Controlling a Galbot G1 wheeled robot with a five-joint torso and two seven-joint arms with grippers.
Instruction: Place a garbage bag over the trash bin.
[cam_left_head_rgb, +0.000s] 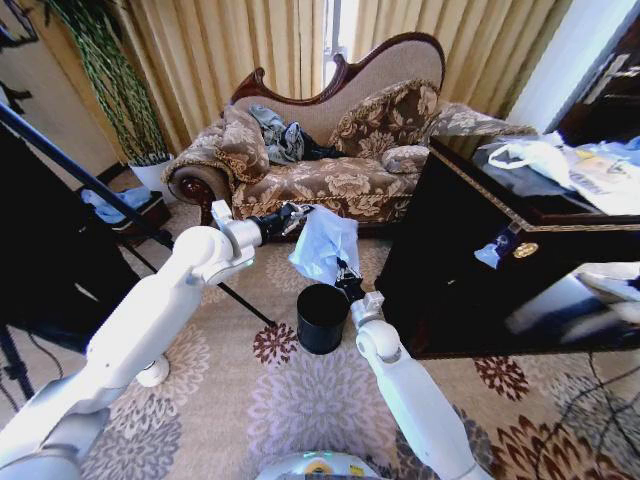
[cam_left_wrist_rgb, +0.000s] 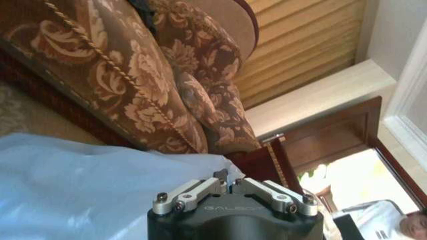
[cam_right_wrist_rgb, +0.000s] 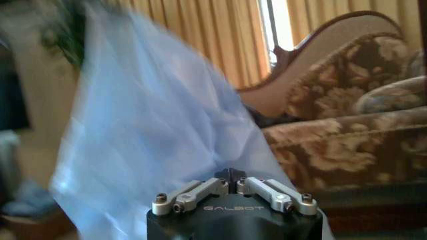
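Two grippers hold the thin, pale blue translucent plastic garbage bag (cam_left_head_rgb: 324, 245) in the air above the small black cylindrical trash bin (cam_left_head_rgb: 322, 318), which stands upright on the patterned carpet (cam_left_head_rgb: 330, 400). The left gripper (cam_left_head_rgb: 296, 215) has its fingers clamped on the bag's upper edge, the right gripper (cam_left_head_rgb: 345, 278) on its lower part, so its long axis hangs roughly vertical.
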